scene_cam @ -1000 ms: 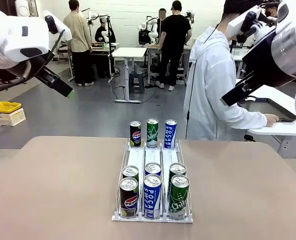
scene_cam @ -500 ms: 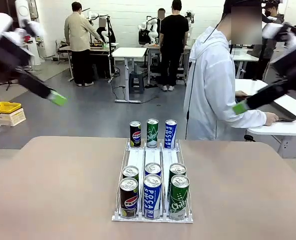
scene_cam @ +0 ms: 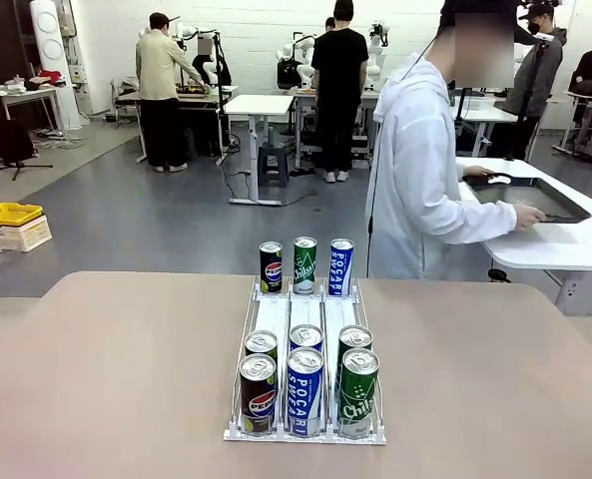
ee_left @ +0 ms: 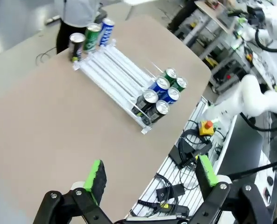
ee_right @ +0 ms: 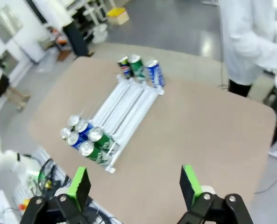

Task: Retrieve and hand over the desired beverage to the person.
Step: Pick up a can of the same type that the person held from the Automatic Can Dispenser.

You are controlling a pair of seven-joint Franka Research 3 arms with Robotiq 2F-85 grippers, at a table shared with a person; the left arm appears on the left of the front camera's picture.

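Both arms have swung away from where they hung over the far corners of the surface (scene_cam: 106, 369) 1 second ago; each wrist camera now looks down from high above.

The left hand (ee_left: 151, 173) has its green pads spread wide and holds nothing; the right hand (ee_right: 134, 183) is spread just as wide and also holds nothing; both are well apart from the rack (scene_cam: 274, 314).

Nothing on the rack has shifted; 9 cans sit in its 3 lanes. At the far end stand a Pepsi can (scene_cam: 271, 266), a green Chilsung can (scene_cam: 304, 264) and a blue Pocari can (scene_cam: 341, 266); at the near end are 6 more in 2 rows, with a Pepsi (scene_cam: 258, 394), a Pocari (scene_cam: 304, 391) and a Chilsung (scene_cam: 358, 391) in front.

The person (scene_cam: 415, 180) has stayed at the far side, turned sideways toward a white side table (scene_cam: 565, 244); 1 of their hands (scene_cam: 525, 216) is still on the edge of a dark tray (scene_cam: 535, 200) there.

For the task this reads as the very start; no drink is taken, and both arms are still moving. Which beverage is wanted probably cannot be judged yet, since the person is neither pointing nor facing the rack; the next step likely depends on a cue from them.
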